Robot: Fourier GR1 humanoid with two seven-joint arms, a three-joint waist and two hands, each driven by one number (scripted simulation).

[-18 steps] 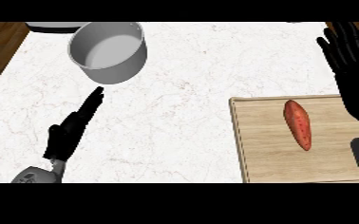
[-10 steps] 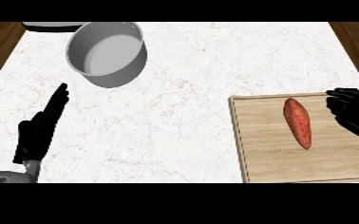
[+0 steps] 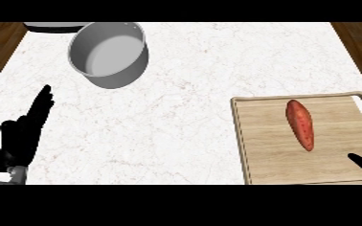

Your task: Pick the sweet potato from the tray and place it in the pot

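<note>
**Lying on the tray (image 3: 240,139), the sweet potato (image 3: 299,124) is held by neither hand**

Head view: a white marbled counter (image 3: 198,86) fills the scene. A grey metal pot (image 3: 109,52) stands near its far left corner, with its open mouth and pale inside visible. Just behind the pot, at the counter's far edge, a dark object (image 3: 50,26) is partly hidden, and what it is cannot be told.

A wooden tray with a lighter rim lies at the near right corner of the counter. The sweet potato, reddish-orange and tapered at both ends, lies flat on the far half of the tray, roughly midway between its left and right rims. Its length runs from far to near, with the near end leaning a little to the right. Nothing touches it, and it lies well apart from the pot, with a wide stretch of bare counter between them.

The left hand (image 3: 25,129) shows by the counter's left edge, towards the near corner. It is released, with its fingers straight and together, pointing towards the far edge, and it grasps nothing.

Of the right hand (image 3: 356,159), only a small black tip shows at the view's right edge, over the near right part of the tray. It is near the sweet potato's near end but apart from it. Whether this hand is released or clenched cannot be told.
</note>
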